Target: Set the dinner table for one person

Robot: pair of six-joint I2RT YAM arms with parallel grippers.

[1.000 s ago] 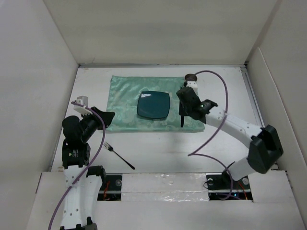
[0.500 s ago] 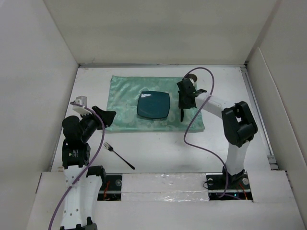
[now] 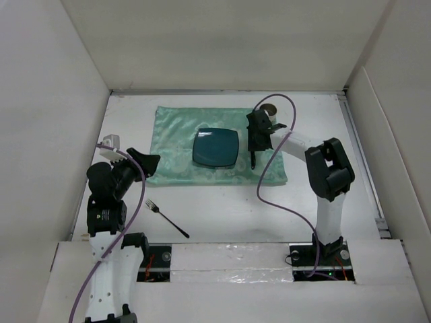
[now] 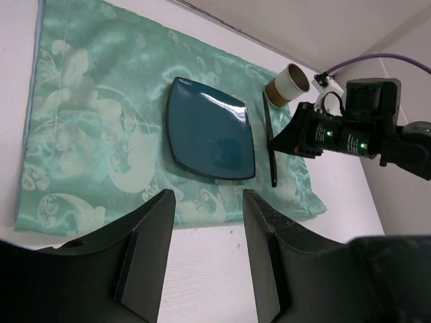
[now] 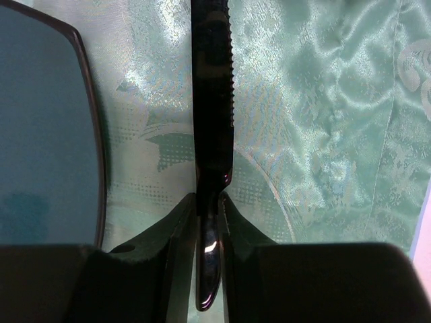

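Dinner table (image 3: 229, 208): a white surface under both arms. A mint-green cloth (image 3: 172, 134) is spread across its far middle.
Plate (image 3: 215, 148): dark teal and square. It sits on the cloth, at about the cloth's centre.
Knife (image 5: 211, 101): black, on the right part of the cloth, just right of the plate and apart from its rim. It runs near to far, and its toothed edge faces away from the plate. Whether the blade rests on the cloth or hangs just above it cannot be told.
Right gripper (image 5: 209, 208): reaches over the right side of the cloth. Its two fingers are pressed together on the knife's handle end, one on each side.
Left gripper (image 4: 205, 208): over the near left of the table, by the cloth's near left corner. Its fingers are partly open with nothing between them.
Fork (image 3: 166, 219): lies on the bare table near of the cloth, at a slant, to the right of the left arm and well apart from the plate.
Cup (image 3: 269, 108): a brown cup at the far right corner of the cloth, just beyond the right gripper.
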